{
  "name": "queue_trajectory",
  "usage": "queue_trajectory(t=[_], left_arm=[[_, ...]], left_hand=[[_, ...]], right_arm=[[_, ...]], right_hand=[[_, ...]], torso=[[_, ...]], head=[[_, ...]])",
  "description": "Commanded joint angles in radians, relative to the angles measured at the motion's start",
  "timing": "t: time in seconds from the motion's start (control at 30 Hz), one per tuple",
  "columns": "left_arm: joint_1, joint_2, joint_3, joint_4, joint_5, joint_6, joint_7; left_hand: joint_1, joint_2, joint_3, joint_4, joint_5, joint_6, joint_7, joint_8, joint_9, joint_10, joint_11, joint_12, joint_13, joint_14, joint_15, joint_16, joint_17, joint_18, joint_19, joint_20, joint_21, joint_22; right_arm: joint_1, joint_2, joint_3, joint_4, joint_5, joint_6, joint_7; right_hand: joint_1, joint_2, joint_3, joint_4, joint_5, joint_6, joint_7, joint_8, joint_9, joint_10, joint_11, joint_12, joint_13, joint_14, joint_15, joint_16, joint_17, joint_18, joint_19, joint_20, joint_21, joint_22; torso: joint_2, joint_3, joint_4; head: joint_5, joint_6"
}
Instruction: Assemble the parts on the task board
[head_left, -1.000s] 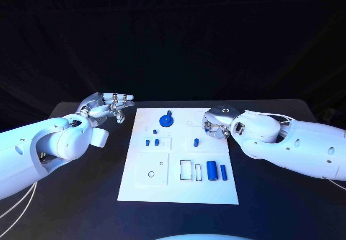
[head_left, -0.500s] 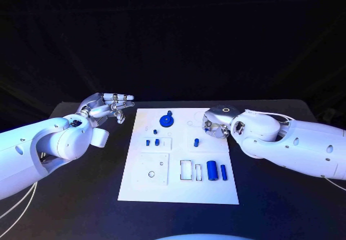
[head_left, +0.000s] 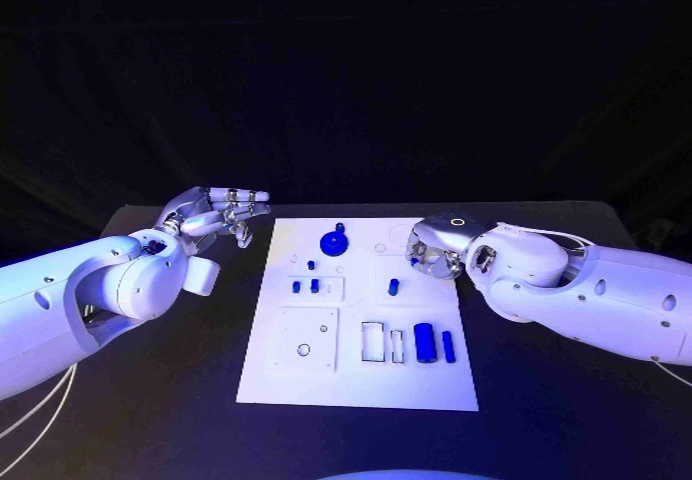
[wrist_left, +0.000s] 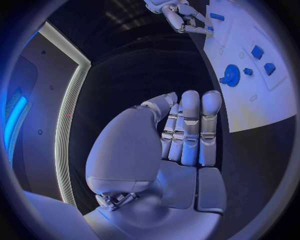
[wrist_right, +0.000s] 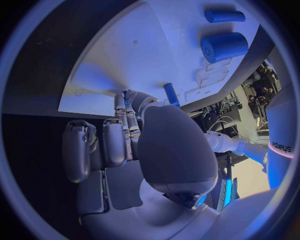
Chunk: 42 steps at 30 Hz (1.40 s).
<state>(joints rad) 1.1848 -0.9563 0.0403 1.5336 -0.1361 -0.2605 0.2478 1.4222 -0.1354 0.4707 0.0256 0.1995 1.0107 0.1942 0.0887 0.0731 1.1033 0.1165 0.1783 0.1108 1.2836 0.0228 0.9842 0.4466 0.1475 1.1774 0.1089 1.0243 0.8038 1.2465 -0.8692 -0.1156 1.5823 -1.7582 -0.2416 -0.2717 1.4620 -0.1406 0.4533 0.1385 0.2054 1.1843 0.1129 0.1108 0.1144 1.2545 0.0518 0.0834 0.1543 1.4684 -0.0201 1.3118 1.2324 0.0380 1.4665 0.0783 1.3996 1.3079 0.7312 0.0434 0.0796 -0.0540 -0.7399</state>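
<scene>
We see the right hand (head_left: 433, 250) curled round a small blue peg over the task board's (head_left: 361, 385) far right, left hand (head_left: 216, 212) empty, and that small stiff blue peg (head_left: 392, 286) looks light, best pinched mid-shaft.

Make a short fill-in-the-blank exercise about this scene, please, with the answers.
1. The task board is ___ in colour.
2. The left robot hand hangs above the black ___, beside the board.
3. Of the gear and the thick cylinder, the ___ lies nearer the robot.
Answers: white; table; cylinder.
</scene>
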Motion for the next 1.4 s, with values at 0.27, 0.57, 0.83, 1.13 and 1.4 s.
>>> queue_trajectory(t=[0.27,0.57,0.83,1.13,1.4], left_arm=[[0.0,0.007,-0.002,-0.004,0.005,0.018,-0.007],[0.0,0.014,-0.003,-0.006,0.005,0.016,-0.008],[-0.001,0.026,-0.008,-0.006,0.005,0.01,-0.012],[-0.001,0.031,-0.011,-0.002,0.005,0.007,-0.008],[-0.001,0.034,-0.011,0.01,0.005,0.008,-0.01]], left_hand=[[-0.006,-0.003,0.002,-0.006,0.004,-0.01,0.002,-0.003,-0.001,-0.012,0.001,0.007,-0.002,-0.007,0.002,-0.004,-0.002,0.015,-0.008,0.002,-0.01,-0.006],[-0.006,-0.003,0.002,-0.007,0.004,-0.01,0.002,-0.003,-0.001,-0.012,0.001,0.007,-0.002,-0.008,0.002,-0.004,-0.003,0.015,-0.008,0.002,-0.01,-0.006],[-0.006,-0.002,0.003,-0.007,0.004,-0.011,0.002,-0.002,-0.001,-0.013,0.001,0.007,-0.002,-0.008,0.003,-0.004,-0.003,0.015,-0.008,0.002,-0.01,-0.005],[-0.007,-0.001,0.003,-0.007,0.004,-0.011,0.002,-0.002,-0.001,-0.013,0.001,0.008,-0.002,-0.008,0.003,-0.004,-0.003,0.015,-0.008,0.002,-0.01,-0.005],[-0.007,-0.001,0.003,-0.007,0.004,-0.011,0.002,-0.002,-0.001,-0.013,0.001,0.008,-0.002,-0.008,0.003,-0.004,-0.003,0.015,-0.007,0.002,-0.009,-0.004]], right_arm=[[0.018,-0.031,0.011,0.062,0.036,-0.114,0.036],[0.029,-0.054,0.015,0.156,0.06,-0.116,0.043],[0.01,0.007,0.013,0.206,0.066,-0.104,0.058],[-0.05,0.123,0.005,0.179,0.039,-0.071,0.073],[-0.083,0.185,-0.002,0.133,0.027,-0.047,0.075]], right_hand=[[-0.007,0.005,0.0,-0.011,-0.007,0.008,-0.003,0.002,0.004,0.01,-0.003,-0.007,-0.003,0.045,-0.008,0.004,0.001,-0.001,0.048,-0.004,0.002,0.165],[-0.008,0.004,0.0,-0.015,-0.007,0.01,-0.003,0.002,0.005,0.013,-0.004,-0.008,-0.004,0.045,-0.01,0.006,0.002,-0.002,0.049,-0.005,0.007,0.168],[-0.008,0.005,0.001,-0.018,-0.005,0.01,-0.002,0.002,0.006,0.015,-0.004,-0.01,-0.004,0.045,-0.011,0.005,0.002,-0.002,0.049,-0.006,0.005,0.167],[-0.008,0.006,0.003,-0.024,0.0,0.009,-0.001,0.001,0.007,0.015,-0.003,-0.013,-0.005,0.044,-0.011,0.006,0.002,-0.001,0.048,-0.007,0.003,0.166],[-0.009,0.007,0.004,-0.026,0.002,0.009,0.001,0.0,0.007,0.015,-0.003,-0.014,-0.006,0.044,-0.011,0.006,0.002,-0.001,0.048,-0.007,0.003,0.167]], torso=[[0.0,0.0001,0.0006],[0.0,-0.0003,-0.001],[-0.002,-0.0023,-0.0008],[-0.001,-0.0043,0.0012],[0.0,-0.0034,0.0002]], head=[[-0.003,0.005],[0.008,0.008],[0.046,0.0],[0.089,-0.02],[0.111,-0.035]])
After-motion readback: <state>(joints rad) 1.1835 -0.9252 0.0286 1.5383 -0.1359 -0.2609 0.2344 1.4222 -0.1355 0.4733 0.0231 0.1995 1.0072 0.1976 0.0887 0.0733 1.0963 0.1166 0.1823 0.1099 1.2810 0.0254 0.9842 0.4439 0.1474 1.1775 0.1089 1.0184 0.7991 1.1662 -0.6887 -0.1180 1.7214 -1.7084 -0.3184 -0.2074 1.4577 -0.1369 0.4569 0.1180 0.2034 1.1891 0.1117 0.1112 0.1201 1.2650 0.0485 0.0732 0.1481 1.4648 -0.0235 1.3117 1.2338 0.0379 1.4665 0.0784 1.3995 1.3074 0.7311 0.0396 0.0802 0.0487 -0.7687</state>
